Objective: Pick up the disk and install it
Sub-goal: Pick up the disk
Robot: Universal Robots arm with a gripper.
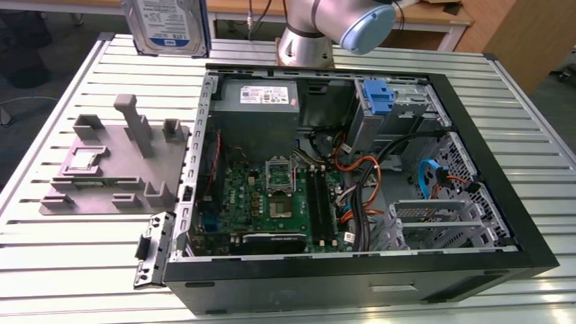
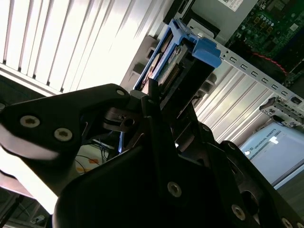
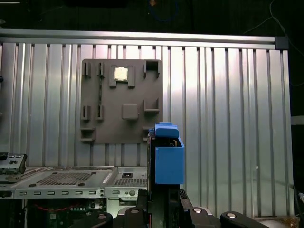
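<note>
Labelling shows plainly on the disk (image 1: pixel 166 27): a blue-and-white sticker covers its broad silver face, the print too fine to make out. The claw (image 3: pixel 165 197) is closed on the disk, gripping it by one end. In the first wrist view the drive stands edge-on out of the black fingers (image 3: pixel 142 195), its blue carrier frame wrapped round the edge.

In the exterior view the disk hangs clear of the table (image 1: pixel 81 256), at that view's upper left, outside the computer case (image 1: pixel 360 280) and beyond its far left corner. The robot arm (image 1: pixel 338 20) stands behind the case.

A white sticker sits on the grey power supply (image 1: pixel 261 111) in the case's far left corner. A bare blue bracket (image 1: pixel 378 98) stands at the far right.

The case lies open. Orange and black cables (image 1: pixel 360 179) run between the green board (image 1: pixel 270 202) and the metal cage (image 1: pixel 432 219) on the exterior view's right. A grey fixture plate (image 1: pixel 108 172) lies just beside the case's left wall, with bare slats on its other sides.
</note>
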